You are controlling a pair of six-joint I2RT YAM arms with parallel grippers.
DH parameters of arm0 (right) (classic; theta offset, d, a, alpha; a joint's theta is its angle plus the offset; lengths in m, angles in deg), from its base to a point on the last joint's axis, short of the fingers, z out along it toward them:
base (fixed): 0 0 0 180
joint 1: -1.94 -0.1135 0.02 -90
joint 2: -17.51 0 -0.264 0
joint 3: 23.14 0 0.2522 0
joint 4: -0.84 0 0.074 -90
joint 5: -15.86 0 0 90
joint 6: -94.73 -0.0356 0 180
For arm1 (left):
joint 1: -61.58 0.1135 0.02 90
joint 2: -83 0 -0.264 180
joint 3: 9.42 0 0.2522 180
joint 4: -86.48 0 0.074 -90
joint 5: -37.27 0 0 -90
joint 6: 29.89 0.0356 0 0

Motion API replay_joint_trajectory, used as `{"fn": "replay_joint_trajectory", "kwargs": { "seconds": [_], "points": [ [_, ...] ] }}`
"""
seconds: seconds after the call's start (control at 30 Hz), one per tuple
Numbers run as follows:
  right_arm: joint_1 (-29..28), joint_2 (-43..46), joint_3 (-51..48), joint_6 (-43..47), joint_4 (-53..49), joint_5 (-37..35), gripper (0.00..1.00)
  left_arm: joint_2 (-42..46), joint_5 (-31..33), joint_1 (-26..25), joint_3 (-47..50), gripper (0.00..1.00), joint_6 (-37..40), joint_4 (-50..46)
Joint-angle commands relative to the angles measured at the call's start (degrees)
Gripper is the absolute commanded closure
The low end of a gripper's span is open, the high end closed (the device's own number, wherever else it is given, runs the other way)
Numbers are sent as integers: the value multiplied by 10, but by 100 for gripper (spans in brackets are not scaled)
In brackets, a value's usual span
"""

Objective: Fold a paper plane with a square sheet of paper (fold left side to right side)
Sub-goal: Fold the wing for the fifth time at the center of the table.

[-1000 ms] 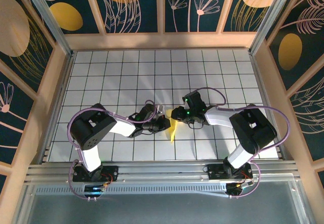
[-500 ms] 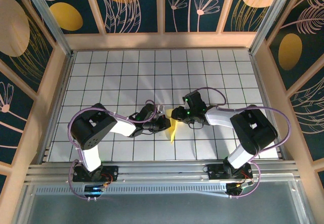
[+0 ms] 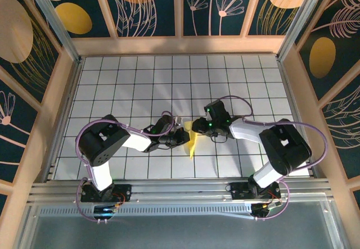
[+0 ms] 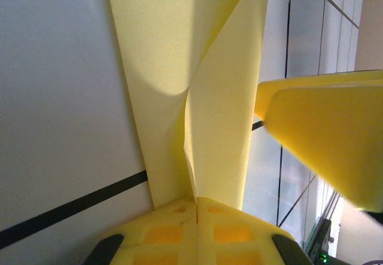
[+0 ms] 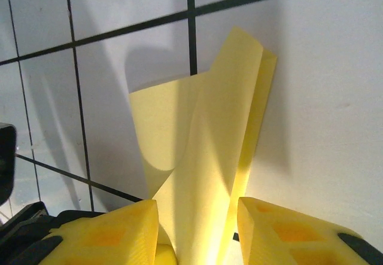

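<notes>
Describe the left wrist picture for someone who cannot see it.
Folded yellow paper, pinched at its lower end by the shut left gripper, stretches up the picture over a white table with black lines. Another yellow finger juts in from the right.

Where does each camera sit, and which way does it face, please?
Top external: above and behind the arms, looking down on the table; both arms, left gripper and right gripper show.
Left wrist: on the left arm, looking along its shut fingers at the yellow paper.
Right wrist: on the right arm, looking between its parted fingers at the yellow paper.
Shared: all three show the yellow paper.
</notes>
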Motion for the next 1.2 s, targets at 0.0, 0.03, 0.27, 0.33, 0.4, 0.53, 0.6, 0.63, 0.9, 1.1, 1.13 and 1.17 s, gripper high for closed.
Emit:
{"fn": "replay_joint_trajectory", "kwargs": {
  "seconds": [0.0, 0.03, 0.27, 0.33, 0.4, 0.53, 0.6, 0.63, 0.9, 1.1, 1.13, 1.17],
  "points": [
    [15, 37, 8, 25, -2, 8, 64, -35, 39, -3, -2, 100, -1, -53],
    [15, 37, 6, 29, 9, 32, 66, -35, 40, -3, -3, 100, -1, -54],
    [31, -5, 16, 31, 36, 82, 91, -31, 49, -3, 0, 100, -5, -60],
    [30, -14, 19, 29, 40, 81, 92, -29, 53, -3, 2, 100, -6, -63],
    [30, -22, 20, 29, 39, 79, 94, -27, 56, -3, 3, 100, -7, -68],
    [30, -32, 14, 29, 45, 80, 95, -27, 62, -3, 5, 100, -10, -74],
    [30, -34, 11, 28, 50, 78, 95, -26, 64, -3, 5, 100, -11, -76],
    [30, -35, 10, 28, 52, 77, 95, -25, 65, -3, 6, 100, -11, -75],
    [30, -49, 8, 30, 58, 74, 95, -25, 70, -3, 8, 100, -17, -81],
    [31, -56, 7, 32, 58, 72, 95, -26, 71, -3, 10, 100, -20, -81],
    [31, -58, 6, 32, 59, 71, 95, -27, 71, -3, 10, 100, -20, -81],
    [31, -59, 5, 32, 61, 71, 96, -27, 70, -3, 9, 100, -20, -82]
  ]
}}
